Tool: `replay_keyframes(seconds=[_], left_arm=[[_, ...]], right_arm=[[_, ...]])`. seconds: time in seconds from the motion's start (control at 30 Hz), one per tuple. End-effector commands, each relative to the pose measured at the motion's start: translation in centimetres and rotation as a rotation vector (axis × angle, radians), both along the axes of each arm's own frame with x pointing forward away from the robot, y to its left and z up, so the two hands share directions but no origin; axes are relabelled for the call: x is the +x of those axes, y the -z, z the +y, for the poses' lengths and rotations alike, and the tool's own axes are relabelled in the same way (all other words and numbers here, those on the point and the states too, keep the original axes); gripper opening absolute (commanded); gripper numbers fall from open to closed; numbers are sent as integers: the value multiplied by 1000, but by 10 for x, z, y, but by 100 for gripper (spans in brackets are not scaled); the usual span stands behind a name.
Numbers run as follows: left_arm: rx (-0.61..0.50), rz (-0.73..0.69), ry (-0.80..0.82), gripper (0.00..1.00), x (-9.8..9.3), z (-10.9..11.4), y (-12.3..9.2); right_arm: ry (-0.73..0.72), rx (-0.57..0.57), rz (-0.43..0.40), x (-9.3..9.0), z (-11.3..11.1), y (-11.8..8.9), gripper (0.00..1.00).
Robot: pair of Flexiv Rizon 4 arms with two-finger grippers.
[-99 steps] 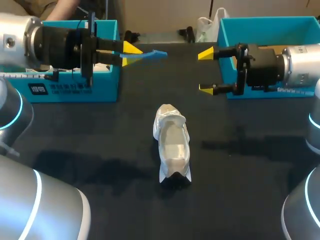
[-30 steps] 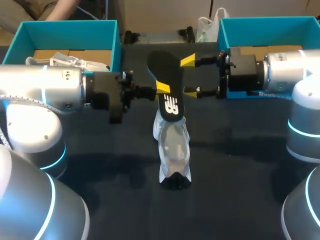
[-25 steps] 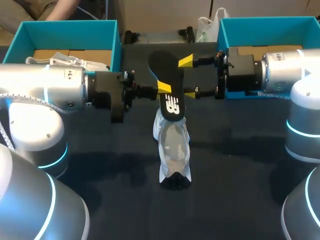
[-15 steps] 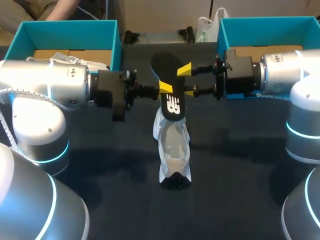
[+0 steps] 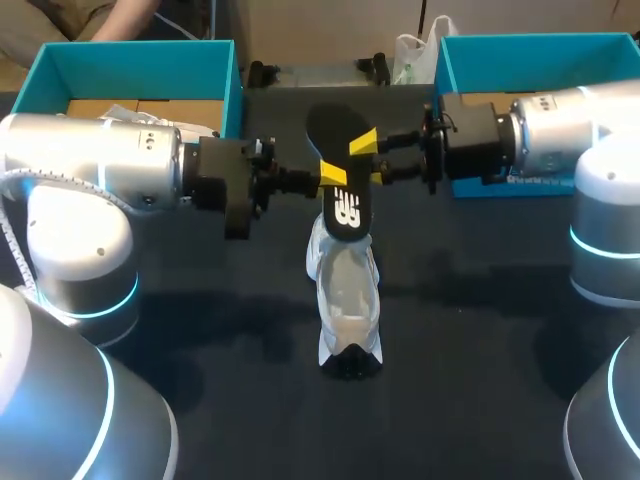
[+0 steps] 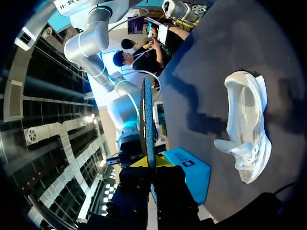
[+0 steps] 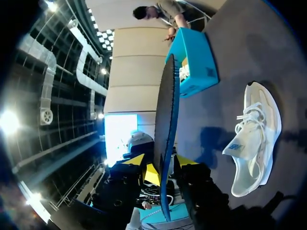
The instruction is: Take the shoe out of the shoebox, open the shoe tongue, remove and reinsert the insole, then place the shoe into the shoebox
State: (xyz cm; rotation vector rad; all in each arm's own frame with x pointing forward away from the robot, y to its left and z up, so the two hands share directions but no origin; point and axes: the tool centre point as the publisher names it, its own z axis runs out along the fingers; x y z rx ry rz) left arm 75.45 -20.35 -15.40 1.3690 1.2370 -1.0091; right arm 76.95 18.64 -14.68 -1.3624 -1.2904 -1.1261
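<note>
Head view: got the insole [image 5: 340, 170] up in the air at upper centre of the frame. Black, held roughly flat, printed end toward the bottom of the frame, blue underside visible in the left wrist view. Sitting right over the upper end of the shoe [image 5: 345, 290]. Can't tell whether the insole's lower end touches the shoe or just overlaps it.

Clamped from the left by the left gripper [image 5: 330, 176], reaching in from the left edge of the frame. Backed up by the left wrist view: insole edge-on, rising straight out from between the closed fingers.

Met from the right by the right gripper [image 5: 365, 158], reaching in from the right edge, slightly higher on the insole than the left one. Still closing, not yet clamped. In the right wrist view, insole edge-on again, running up out of the middle of that gripper.

Shoe white, resting on the dark table [image 5: 480, 330] at frame centre, lengthwise top-to-bottom, not held by either gripper.

Outside both boxes: teal shoebox [image 5: 225, 70] at upper left behind the left arm, second teal box [image 5: 450, 60] at upper right behind the right arm, both well apart from the shoe.
</note>
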Motion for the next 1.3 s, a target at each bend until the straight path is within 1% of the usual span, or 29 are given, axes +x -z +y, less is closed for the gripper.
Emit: replay_keyframes(seconds=[0.03, 0.1, 0.27, 0.4, 0.53, 0.7, 0.8, 0.97, 1.23, 1.3], left_arm=[[-2, -3, 1, 0, 1, -2, 2], [-4, -5, 2, 0, 1, -2, 2], [-6, -12, 0, 0, 3, -3, 2], [-8, -18, -5, 0, 5, -3, 2], [-5, -23, -8, 0, 6, -3, 3], [-9, -20, -14, 0, 7, -4, 5], [-9, -19, -16, 0, 7, -4, 6], [-9, -21, -19, 0, 8, -3, 7], [-15, -19, -19, 0, 9, -3, 7], [-18, -18, -18, 0, 10, -4, 7]], right_arm=[[0, -3, 3, 2, 3, 0, 31], [0, -3, 4, 2, 3, 1, 28], [1, 1, 12, 3, 3, 1, 25], [2, 8, 18, 3, 4, 3, 20], [-2, 18, 21, 5, 6, 5, 19], [-1, 23, 26, 7, 7, 5, 13], [0, 25, 26, 7, 7, 5, 12], [0, 27, 27, 8, 7, 6, 8], [-2, 35, 18, 9, 7, 6, 9], [-1, 37, 17, 10, 6, 7, 7]])
